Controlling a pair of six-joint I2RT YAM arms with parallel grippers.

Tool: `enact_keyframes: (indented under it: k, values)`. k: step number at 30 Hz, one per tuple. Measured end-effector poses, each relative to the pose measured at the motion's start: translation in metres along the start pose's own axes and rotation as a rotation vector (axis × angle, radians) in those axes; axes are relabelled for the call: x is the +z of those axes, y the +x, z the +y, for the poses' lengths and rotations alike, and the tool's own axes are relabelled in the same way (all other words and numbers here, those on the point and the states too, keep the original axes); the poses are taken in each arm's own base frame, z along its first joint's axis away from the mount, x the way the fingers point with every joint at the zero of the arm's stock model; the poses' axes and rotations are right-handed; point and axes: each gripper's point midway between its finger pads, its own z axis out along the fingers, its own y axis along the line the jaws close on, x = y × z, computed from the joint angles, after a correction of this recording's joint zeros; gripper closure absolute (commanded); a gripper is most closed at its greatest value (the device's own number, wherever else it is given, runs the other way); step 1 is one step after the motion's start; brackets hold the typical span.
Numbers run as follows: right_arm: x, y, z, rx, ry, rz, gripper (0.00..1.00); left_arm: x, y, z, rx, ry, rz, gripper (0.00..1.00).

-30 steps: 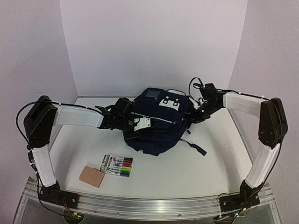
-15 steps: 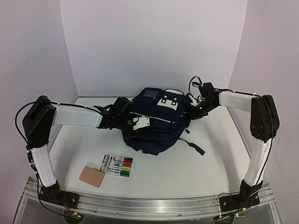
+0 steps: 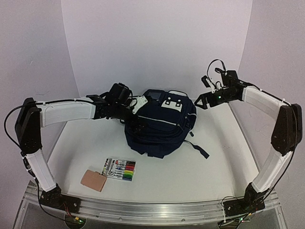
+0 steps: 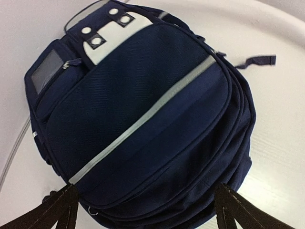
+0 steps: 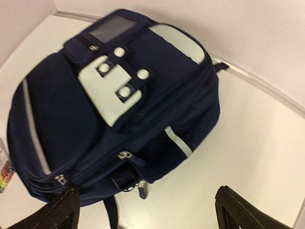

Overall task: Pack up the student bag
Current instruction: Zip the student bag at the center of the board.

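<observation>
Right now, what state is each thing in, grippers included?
student bag: lying on the table, zips look shut, ungripped.
marker pack: flat on the table, outside the bag.
tan pouch: flat beside the marker pack, outside the bag.
left gripper: open, empty, over the bag.
right gripper: open, empty, clear of the bag.

Pale lilac walls (image 3: 157, 43), white tabletop (image 3: 214, 162), metal rail (image 3: 157, 210) along near edge, even light

A marker pack (image 3: 120, 170) lies just beside a tan pouch (image 3: 93, 180).
</observation>
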Motion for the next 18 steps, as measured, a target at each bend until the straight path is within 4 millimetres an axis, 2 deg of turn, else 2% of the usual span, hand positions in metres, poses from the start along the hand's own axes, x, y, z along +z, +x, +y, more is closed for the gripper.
enact_keyframes:
  k: [2, 5, 7, 11, 13, 15, 18]
  values:
    - [-0.007, -0.008, 0.016, -0.034, -0.075, -0.031, 0.04, -0.006, -0.006, 0.007, -0.084, -0.039, -0.015, 0.00]
    - [-0.001, -0.002, 0.038, -0.069, -0.203, -0.012, 0.13, -0.008, -0.005, 0.012, -0.179, -0.060, -0.011, 0.00]
    - [0.012, 0.008, 0.049, -0.098, -0.256, 0.029, 0.18, -0.008, -0.001, 0.011, -0.230, -0.050, -0.001, 0.01]
    - [0.039, 0.044, 0.073, -0.186, -0.323, 0.136, 0.26, -0.007, 0.002, 0.008, -0.296, -0.028, 0.003, 0.04]
    - [0.046, 0.060, 0.083, -0.219, -0.344, 0.179, 0.29, -0.006, 0.007, 0.005, -0.313, -0.019, 0.012, 0.06]
    - [0.051, 0.071, 0.093, -0.250, -0.361, 0.206, 0.30, -0.004, 0.013, 0.002, -0.326, -0.009, 0.026, 0.06]
    - [0.058, 0.077, 0.097, -0.281, -0.372, 0.215, 0.30, -0.003, 0.016, -0.002, -0.332, 0.008, 0.034, 0.07]
